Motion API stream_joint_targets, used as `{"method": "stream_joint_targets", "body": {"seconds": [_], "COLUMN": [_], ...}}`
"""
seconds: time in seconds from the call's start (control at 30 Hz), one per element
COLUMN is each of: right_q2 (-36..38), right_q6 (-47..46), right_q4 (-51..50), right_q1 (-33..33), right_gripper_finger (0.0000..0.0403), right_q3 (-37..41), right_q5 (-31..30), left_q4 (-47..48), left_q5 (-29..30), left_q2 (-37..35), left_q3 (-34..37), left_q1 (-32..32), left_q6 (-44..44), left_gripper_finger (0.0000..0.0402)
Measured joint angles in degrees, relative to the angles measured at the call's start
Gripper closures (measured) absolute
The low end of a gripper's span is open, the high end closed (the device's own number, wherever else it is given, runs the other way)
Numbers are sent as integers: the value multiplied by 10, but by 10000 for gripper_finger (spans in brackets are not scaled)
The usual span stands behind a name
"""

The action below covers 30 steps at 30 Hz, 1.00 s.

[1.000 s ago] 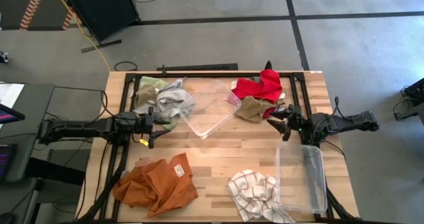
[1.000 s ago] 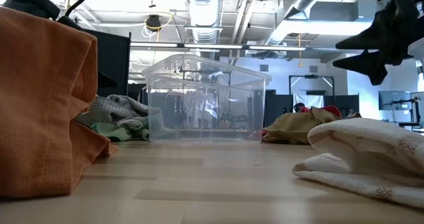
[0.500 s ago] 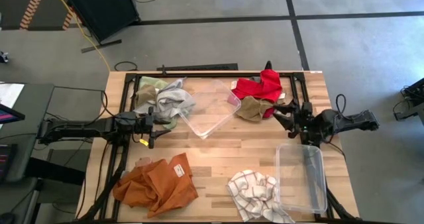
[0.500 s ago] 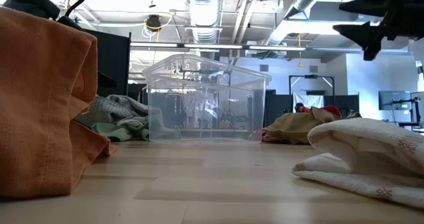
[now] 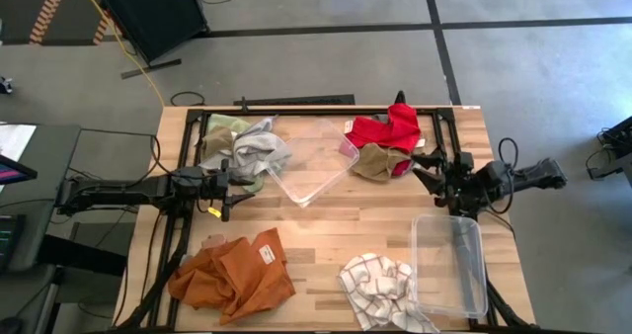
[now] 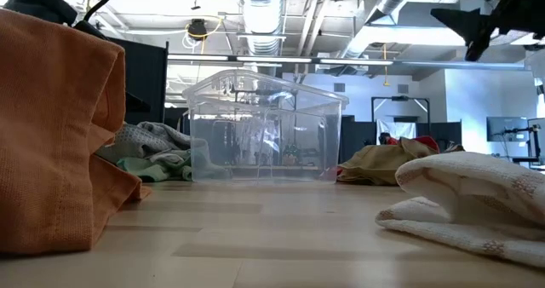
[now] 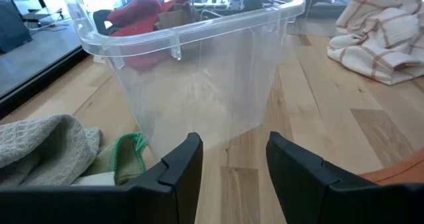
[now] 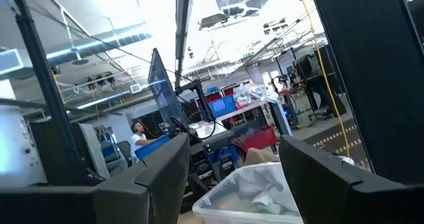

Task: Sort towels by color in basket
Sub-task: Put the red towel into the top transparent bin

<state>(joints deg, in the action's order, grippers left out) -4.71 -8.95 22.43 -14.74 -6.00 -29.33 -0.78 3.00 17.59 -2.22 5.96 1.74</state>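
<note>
Clearly nothing had been sorted yet: both clear bins stood empty. On the high view, the first bin [image 5: 314, 163] sat near the table's centre, tilted toward twelve o'clock, and the second bin [image 5: 450, 265] lay at four o'clock. The towels ringed them. Grey [image 5: 259, 146] and green [image 5: 225, 125] lay at eleven o'clock, red [image 5: 387, 129] and tan [image 5: 377, 160] at one o'clock, orange [image 5: 235, 273] at seven o'clock, and checked [image 5: 380, 285] at five o'clock, touching the second bin's side.

The left gripper [image 7: 228, 159] hung low at nine o'clock, fingers spread and empty, facing the first bin's wall with the grey towel beside it. The right gripper [image 5: 427, 169] hovered at three o'clock, raised high and pointing across the room, fingers spread with nothing between them, just beside the tan towel.

Several slips looked likely. Red and tan overlapped, so a pinch there could drag both together. The left gripper sat so close to the bin that a forward reach could shove or tip it. A shallow grab on loose folds might also let a towel slip out and drape over a bin rim.
</note>
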Motion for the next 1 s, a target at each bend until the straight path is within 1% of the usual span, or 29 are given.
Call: {"method": "stream_joint_targets", "body": {"seconds": [0.43, 0.53, 0.73, 1.0], "right_q2": [-172, -203, -256, -300], "right_q6": [23, 32, 34, 34], "right_q4": [7, 7, 7, 6], "right_q1": [-2, -2, -2, -2], "right_gripper_finger": [143, 143, 143, 143], "right_q3": [-99, -117, -148, -174], "right_q5": [1, 10, 11, 26], "left_q4": [0, 0, 0, 0], "left_q5": [0, 0, 0, 0], "left_q2": [0, 0, 0, 0], "left_q3": [0, 0, 0, 0], "left_q1": [0, 0, 0, 0], "left_q6": [0, 0, 0, 0], "left_gripper_finger": [242, 242, 242, 242]}}
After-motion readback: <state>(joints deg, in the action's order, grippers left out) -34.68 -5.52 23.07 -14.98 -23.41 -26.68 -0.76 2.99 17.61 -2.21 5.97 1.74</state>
